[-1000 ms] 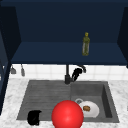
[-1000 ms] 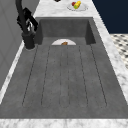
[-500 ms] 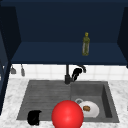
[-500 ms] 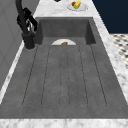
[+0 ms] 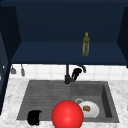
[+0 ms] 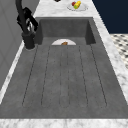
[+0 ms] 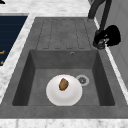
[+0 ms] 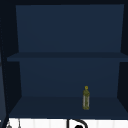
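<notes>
left hand [image 5: 34,117]: front edge of the draining board, fingers curled, holding nothing | red ball [image 5: 67,115]: just left of the plate [image 5: 92,111] carrying a brown morsel [image 7: 63,84] in the basin | right hand [image 5: 76,73]: at the faucet [image 5: 67,75], fingers down by its base | bottle [image 5: 86,44]: upright on the cabinet shelf.

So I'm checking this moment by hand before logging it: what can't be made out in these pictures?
- Right hand at the faucet: whether its fingers grip is unclear, black on black, in the front and both side views.
- Left hand: a dark blob in the front view.
- Plate: partly hidden by the red ball in the front view.
- Food on the plate: too small to identify.
</notes>
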You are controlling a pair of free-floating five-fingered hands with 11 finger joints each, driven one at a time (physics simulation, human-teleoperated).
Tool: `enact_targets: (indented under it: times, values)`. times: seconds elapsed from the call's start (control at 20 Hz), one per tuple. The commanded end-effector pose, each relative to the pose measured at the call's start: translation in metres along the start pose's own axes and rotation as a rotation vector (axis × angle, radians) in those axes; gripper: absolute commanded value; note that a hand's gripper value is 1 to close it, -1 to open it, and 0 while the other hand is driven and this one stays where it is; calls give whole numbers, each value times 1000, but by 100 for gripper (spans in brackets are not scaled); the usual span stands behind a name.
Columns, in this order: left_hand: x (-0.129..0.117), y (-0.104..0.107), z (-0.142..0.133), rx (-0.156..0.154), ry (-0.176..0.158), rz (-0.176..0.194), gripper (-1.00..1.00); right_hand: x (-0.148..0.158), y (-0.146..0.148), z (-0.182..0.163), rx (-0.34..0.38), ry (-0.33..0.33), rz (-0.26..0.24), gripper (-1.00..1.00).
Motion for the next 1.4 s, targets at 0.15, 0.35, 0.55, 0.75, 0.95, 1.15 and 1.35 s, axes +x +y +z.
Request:
enact_targets:
  times: [0.15,0.35,0.55,0.75,0.95,1.15,1.35]
  values:
    - [0,0,0,0,0,0,0,7,8,2,115,87,112,100]
    - [0,0,0,0,0,0,0,10,9,3,110,96,128,100]
    - [0,0,0,0,0,0,0,12,9,4,106,104,144,100]
    - [0,0,0,0,0,0,0,14,10,4,103,111,160,100]
    - [0,0,0,0,0,0,0,15,10,5,100,113,172,100]
    - [0,0,0,0,0,0,0,17,10,5,98,118,179,100]
    - [0,0,0,0,0,0,0,22,9,-3,86,134,143,100]
